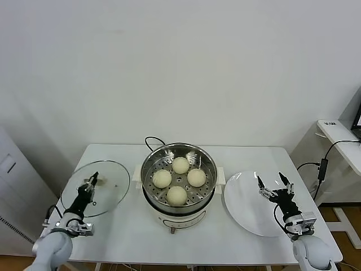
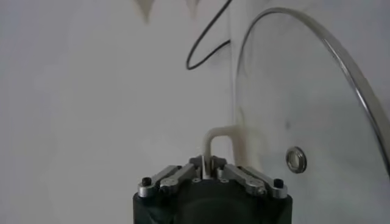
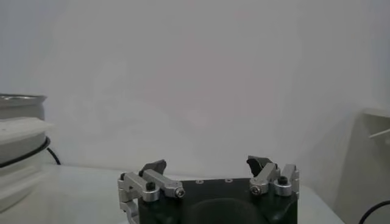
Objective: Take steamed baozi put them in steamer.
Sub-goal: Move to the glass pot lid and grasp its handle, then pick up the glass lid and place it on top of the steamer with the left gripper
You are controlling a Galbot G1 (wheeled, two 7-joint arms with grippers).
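Observation:
Several cream-white steamed baozi [image 1: 180,165] lie on the perforated tray inside the steel steamer [image 1: 148,166], which stands mid-table on its white base. My left gripper [image 1: 93,179] is over the flat glass lid [image 1: 113,186] to the steamer's left. In the left wrist view that gripper [image 2: 207,163] is shut on the lid's white loop handle [image 2: 220,130]. My right gripper [image 1: 273,182] hovers open above the white plate [image 1: 242,212], with nothing between its fingers [image 3: 159,165]. The steamer's wall [image 3: 18,106] shows at the edge of the right wrist view.
The steamer's black cord [image 1: 151,140] loops behind the pot. The lid lies near the table's left edge and the plate near its right edge. A white side table with a cable [image 1: 324,164] stands to the right, beyond the table.

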